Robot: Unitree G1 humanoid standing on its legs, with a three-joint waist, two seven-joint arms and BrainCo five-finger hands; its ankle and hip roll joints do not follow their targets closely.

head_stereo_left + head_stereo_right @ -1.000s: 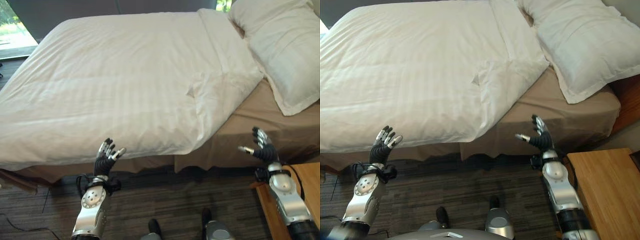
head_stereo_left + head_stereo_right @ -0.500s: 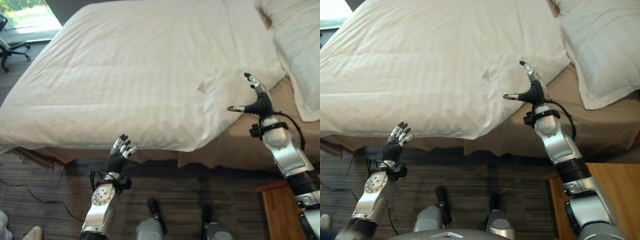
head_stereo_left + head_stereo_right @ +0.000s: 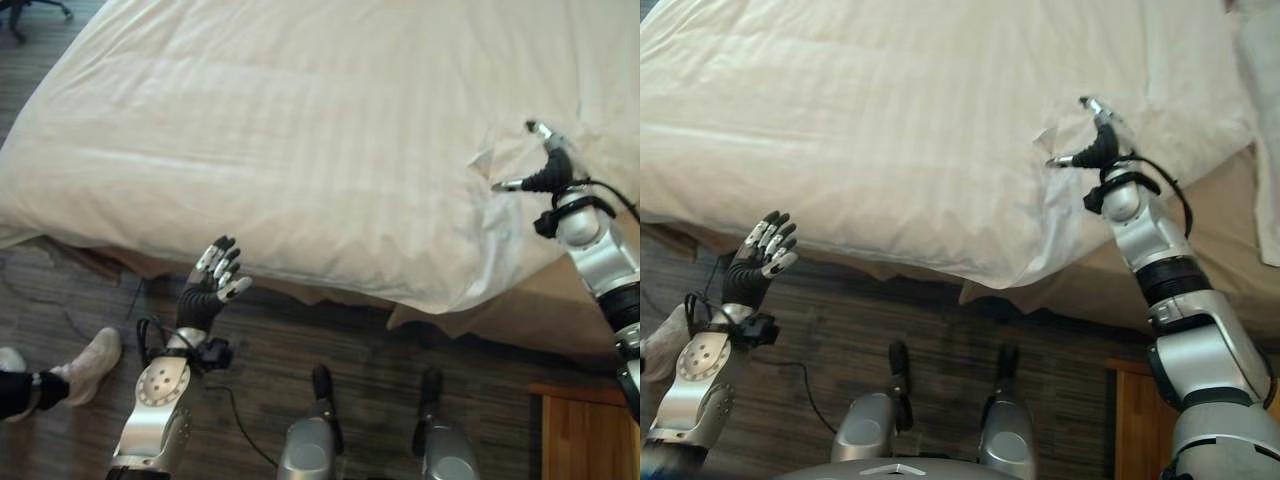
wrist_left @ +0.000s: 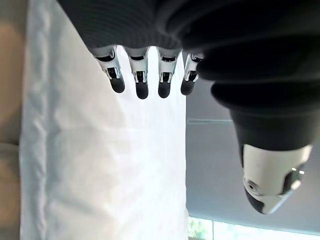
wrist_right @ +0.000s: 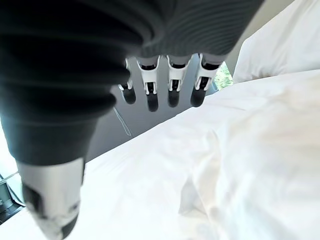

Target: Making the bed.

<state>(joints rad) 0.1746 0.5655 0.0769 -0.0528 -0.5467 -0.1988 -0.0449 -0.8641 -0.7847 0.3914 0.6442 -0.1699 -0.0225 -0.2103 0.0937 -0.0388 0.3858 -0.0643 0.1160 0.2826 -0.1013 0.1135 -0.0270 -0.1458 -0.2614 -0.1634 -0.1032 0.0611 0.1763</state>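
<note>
Left eye view: the white duvet spreads over the bed, its near edge hanging above the dark carpet floor.
Left hand: raised over the floor just short of the duvet's near edge, fingers straight and spread, holding nothing.
Right hand: over the duvet's right part beside a rumpled fold, thumb and fingers apart, nothing between them.
Person: a shoe on the floor at the far left, near the left arm.
Nightstand: a wooden corner at the near right, below the tan bed skirt.

Right eye view: the same duvet corner droops over the tan skirt at the right; the pillow shows at the right edge, well apart from the right hand.

Left wrist view: the fingers stand straight, with the white duvet past them and a grey wall beyond.

Right wrist view: the fingers are straight and apart from the thumb, above the creased duvet; a pillow lies farther off.
</note>
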